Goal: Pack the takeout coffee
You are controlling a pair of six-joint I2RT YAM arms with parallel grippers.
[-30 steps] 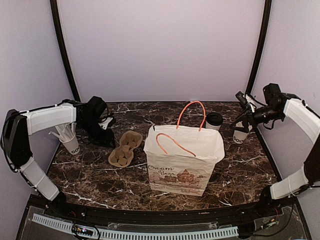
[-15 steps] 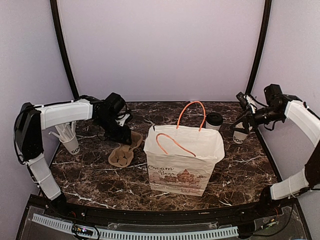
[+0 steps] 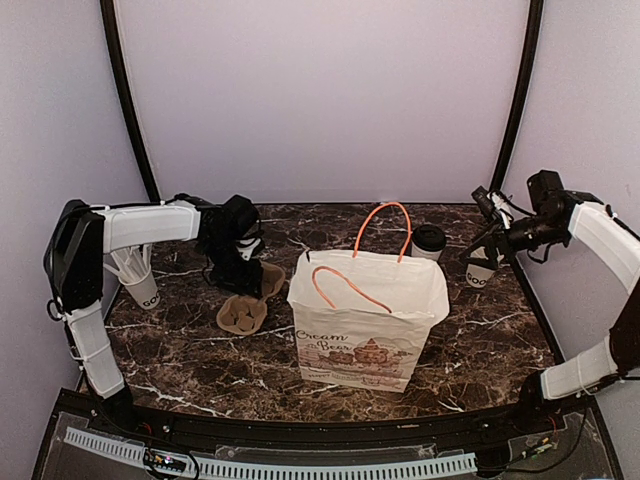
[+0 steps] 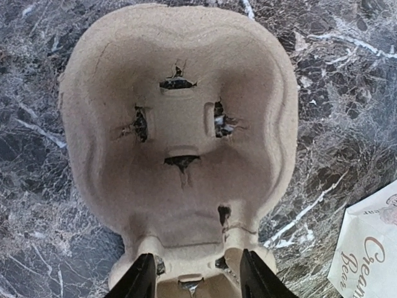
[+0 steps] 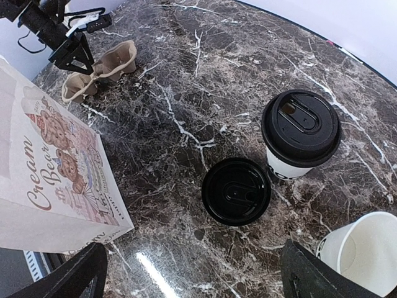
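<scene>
left fingers (image 4: 139, 280) open astride cup carrier (image 4: 180, 124) waist, right fingers (image 5: 77, 274) wide open near takeout coffee (image 5: 301, 133) by far tabletop (image 3: 200, 350) edge.

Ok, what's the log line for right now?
left gripper: open, straddling brown pulp cup carrier | right gripper: open, near white paper coffee cup with black lid | white printed paper bag: upright, coffee not packed
</scene>
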